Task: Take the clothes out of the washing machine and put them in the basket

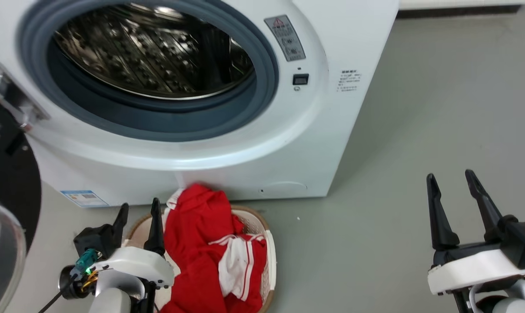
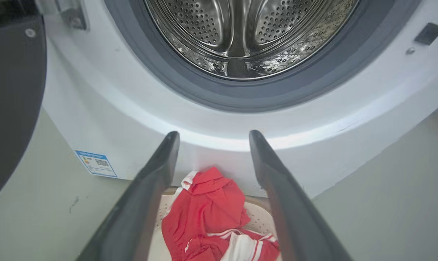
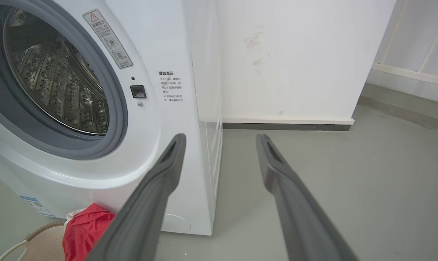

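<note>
My left gripper (image 1: 139,206) hangs with its two dark fingers spread and empty over the left edge of the low oval cream plastic basket (image 1: 270,254), where the bright red clothes (image 1: 197,243), one white-striped, lie heaped. My right gripper (image 1: 449,176), likewise spread and empty, sits well to the right over grey floor (image 1: 419,108). Just behind the basket stands the large white front-loading washing machine (image 1: 245,165), its black-rimmed door (image 1: 10,182) open.
</note>
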